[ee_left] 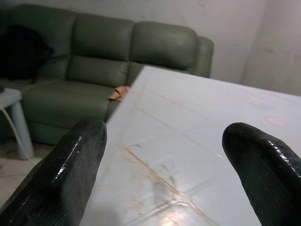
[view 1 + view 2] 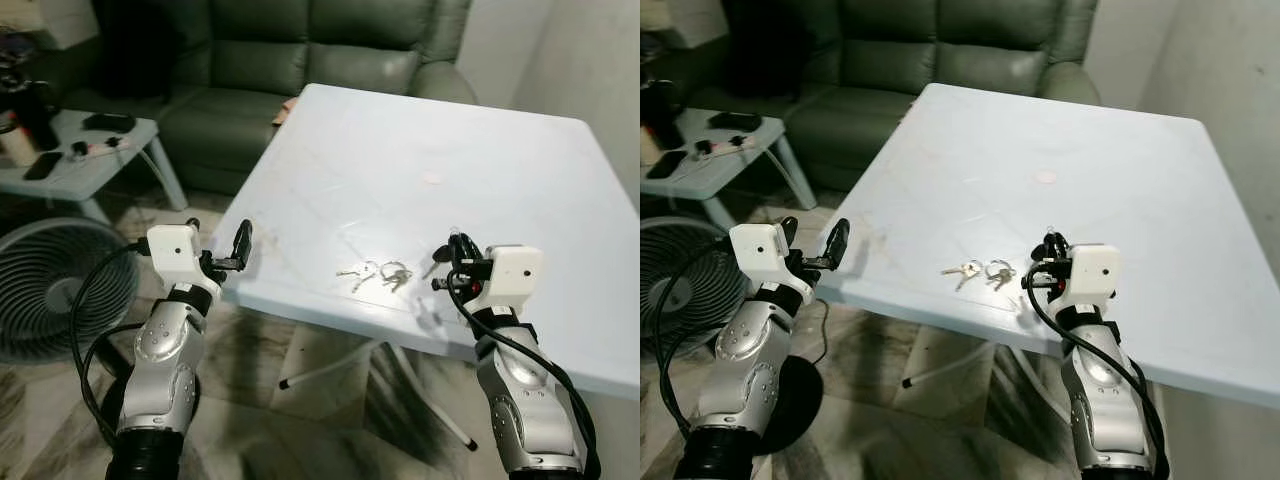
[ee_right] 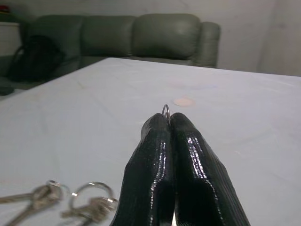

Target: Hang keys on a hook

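Two small bunches of keys (image 2: pixel 375 275) lie on the white table (image 2: pixel 420 150) near its front edge, also seen as keys (image 3: pixel 70 202) in the right wrist view. My right gripper (image 2: pixel 458 248) hovers just right of them and is shut on a key ring (image 3: pixel 165 110). The ring's thin metal loop pokes out above the pressed fingertips (image 3: pixel 181 129), and a key (image 2: pixel 432 270) dangles beside the gripper. My left gripper (image 2: pixel 218 236) is open at the table's front left edge, holding nothing, and its fingers (image 1: pixel 70 169) stand wide apart.
A green sofa (image 2: pixel 300 60) stands behind the table. At the left are a low side table (image 2: pixel 75 165) with small items and a floor fan (image 2: pixel 50 285). A wall (image 2: pixel 600 60) runs along the right. A pinkish spot (image 2: pixel 431 178) marks the tabletop.
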You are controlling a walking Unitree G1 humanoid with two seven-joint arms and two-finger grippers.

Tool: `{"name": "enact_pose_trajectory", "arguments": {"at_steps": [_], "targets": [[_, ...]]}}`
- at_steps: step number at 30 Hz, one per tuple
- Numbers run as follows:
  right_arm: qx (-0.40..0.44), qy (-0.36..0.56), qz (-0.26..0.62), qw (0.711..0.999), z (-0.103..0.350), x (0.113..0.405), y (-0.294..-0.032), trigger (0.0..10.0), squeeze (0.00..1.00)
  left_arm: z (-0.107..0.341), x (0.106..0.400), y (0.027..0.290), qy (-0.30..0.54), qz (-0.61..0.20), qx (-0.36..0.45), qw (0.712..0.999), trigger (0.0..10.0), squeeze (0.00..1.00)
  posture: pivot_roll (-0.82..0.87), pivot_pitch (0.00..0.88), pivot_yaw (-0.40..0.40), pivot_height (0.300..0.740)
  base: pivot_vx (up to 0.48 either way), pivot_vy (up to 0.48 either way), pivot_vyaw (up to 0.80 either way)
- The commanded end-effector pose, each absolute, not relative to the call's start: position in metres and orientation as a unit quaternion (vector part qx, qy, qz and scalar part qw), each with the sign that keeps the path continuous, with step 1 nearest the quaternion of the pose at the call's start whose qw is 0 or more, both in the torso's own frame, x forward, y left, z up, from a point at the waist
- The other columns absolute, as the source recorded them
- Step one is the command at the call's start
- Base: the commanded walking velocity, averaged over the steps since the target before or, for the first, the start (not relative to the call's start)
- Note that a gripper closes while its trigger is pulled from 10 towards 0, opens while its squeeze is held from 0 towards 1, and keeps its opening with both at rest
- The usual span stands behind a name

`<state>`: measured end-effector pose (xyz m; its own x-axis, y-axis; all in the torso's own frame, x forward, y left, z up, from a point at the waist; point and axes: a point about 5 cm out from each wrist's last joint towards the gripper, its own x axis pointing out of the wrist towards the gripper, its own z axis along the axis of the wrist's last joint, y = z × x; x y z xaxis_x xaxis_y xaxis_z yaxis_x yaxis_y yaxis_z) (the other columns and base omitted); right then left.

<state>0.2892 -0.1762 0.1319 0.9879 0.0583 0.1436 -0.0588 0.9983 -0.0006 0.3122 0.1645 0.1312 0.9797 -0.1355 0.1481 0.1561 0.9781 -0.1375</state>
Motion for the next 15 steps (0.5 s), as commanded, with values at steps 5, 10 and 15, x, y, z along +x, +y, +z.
{"name": "enact_pose_trajectory", "arguments": {"at_steps": [5, 10, 15], "targets": [[-0.002, -0.070, 0.030, 0.997, 0.1309, 0.2910, -0.1743, 10.0, 0.00, 0.1332, 0.3146, 0.1631, -0.075, -0.077, -0.071, 0.992, 10.0, 0.00, -0.01, 0.000, 0.006, 0.732, 0.000, 0.000, -0.73], [-0.004, -0.071, 0.032, 0.997, 0.1310, 0.2915, -0.1731, 10.0, 0.00, 0.1336, 0.3151, 0.1624, -0.077, -0.079, -0.069, 0.991, 10.0, 0.00, -0.01, 0.000, 0.007, 0.732, 0.000, 0.000, -0.72], [-0.005, -0.070, 0.032, 0.997, 0.1305, 0.2917, -0.1729, 10.0, 0.00, 0.1335, 0.3156, 0.1624, -0.077, -0.080, -0.068, 0.991, 10.0, 0.00, -0.01, 0.000, 0.007, 0.732, 0.000, 0.000, -0.73]]}}
